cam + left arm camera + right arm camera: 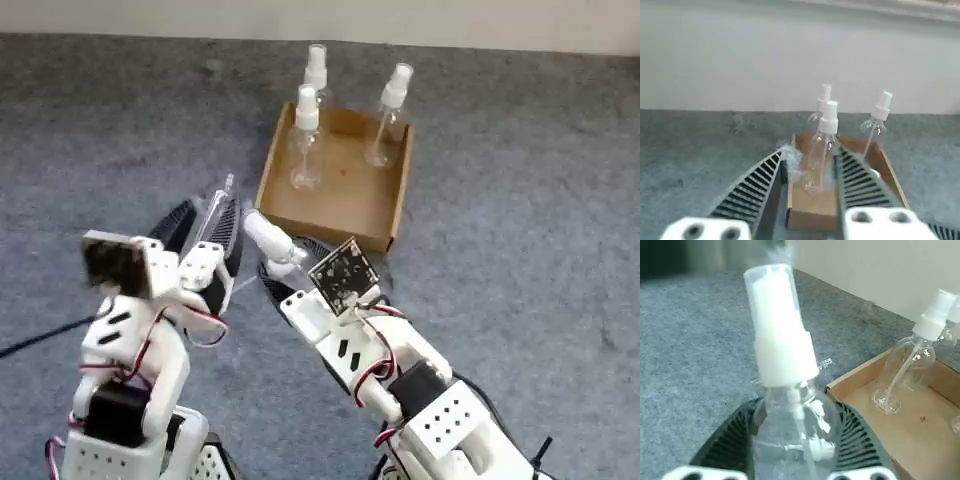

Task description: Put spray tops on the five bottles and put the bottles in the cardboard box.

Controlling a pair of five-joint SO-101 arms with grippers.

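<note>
My right gripper (283, 262) is shut on a clear bottle with a white spray top (780, 335), held tilted just in front of the cardboard box (383, 205). My left gripper (210, 214) is beside it on the left, part open and empty; a clear bottle without a top (218, 205) lies on the carpet, its open neck (826, 362) pointing towards the box. Two topped bottles stand in the box, one at the left (304, 140) and one at the far right corner (388, 115). A third topped bottle (317, 72) stands at the box's far edge; whether it is inside I cannot tell.
Grey carpet (520, 250) covers the table around the box. A pale wall (740, 60) runs along the far side behind the box. The two arms' white bodies stand close together at the near edge.
</note>
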